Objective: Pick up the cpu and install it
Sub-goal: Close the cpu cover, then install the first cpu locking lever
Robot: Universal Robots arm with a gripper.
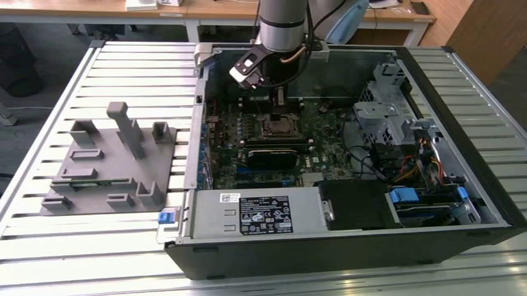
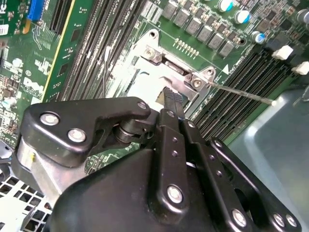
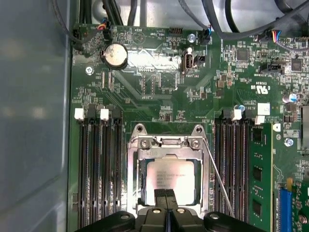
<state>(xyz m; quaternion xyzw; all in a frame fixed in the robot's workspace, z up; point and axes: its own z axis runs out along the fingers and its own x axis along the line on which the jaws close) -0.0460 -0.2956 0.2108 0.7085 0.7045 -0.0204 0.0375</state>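
The cpu (image 3: 170, 175) lies flat inside the metal socket frame (image 3: 169, 143) on the green motherboard, its silver top catching the light. In the second wrist view the cpu (image 2: 143, 85) shows as a bright patch beyond the fingers. My gripper (image 3: 166, 198) hangs just over the cpu's near edge, its two black fingertips pressed together with nothing between them. The same shut gripper (image 2: 173, 98) appears in the second wrist view. In the exterior view my gripper (image 1: 280, 100) is inside the open computer case, right above the socket (image 1: 278, 127).
A thin socket lever (image 3: 218, 180) runs beside the frame. Memory slots (image 3: 101, 164) flank the socket on both sides, with a memory stick (image 3: 260, 176) beyond. In the case are a power supply (image 1: 257, 213) and drive cage (image 1: 387, 117). A grey fixture plate (image 1: 115, 166) lies at the exterior view's left.
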